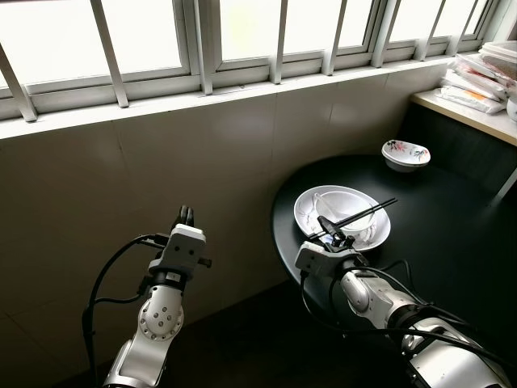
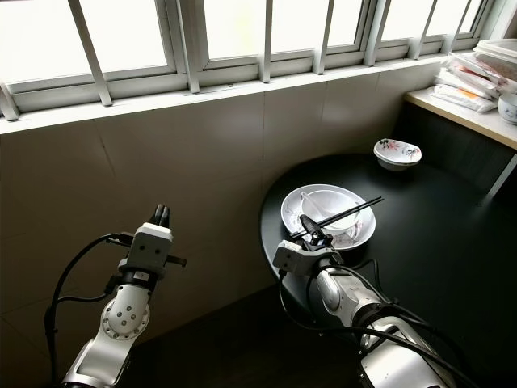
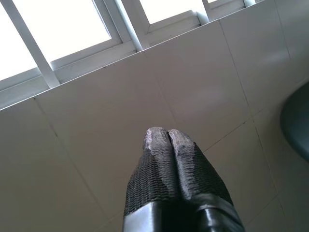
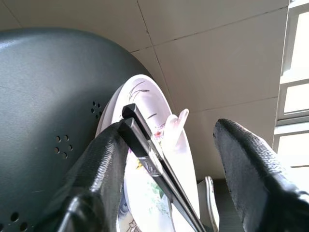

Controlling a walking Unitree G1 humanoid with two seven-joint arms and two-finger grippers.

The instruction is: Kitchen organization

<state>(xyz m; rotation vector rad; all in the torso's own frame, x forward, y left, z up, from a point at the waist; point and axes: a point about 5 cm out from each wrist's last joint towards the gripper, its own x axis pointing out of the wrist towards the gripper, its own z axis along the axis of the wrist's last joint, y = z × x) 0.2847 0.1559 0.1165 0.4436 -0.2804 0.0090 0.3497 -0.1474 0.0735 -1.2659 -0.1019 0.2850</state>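
Right end effector (image 4: 169, 159) is spread open at the near end of the black chopsticks (image 1: 355, 217), which lie across the white bowl (image 1: 343, 215) on the round black counter (image 1: 452, 242). Left end effector (image 3: 169, 137) is clenched, empty, facing the tiled wall (image 1: 161, 178).

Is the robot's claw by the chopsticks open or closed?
Open. The right gripper has its two black fingers spread wide, with the chopsticks lying against one finger above the white bowl.

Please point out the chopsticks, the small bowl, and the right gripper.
chopsticks (image 1: 363, 212), left eye view, middle of the sticks.
small bowl (image 1: 405, 153), left eye view, its rim.
right gripper (image 4: 166, 159), right wrist view, between its open fingertips.
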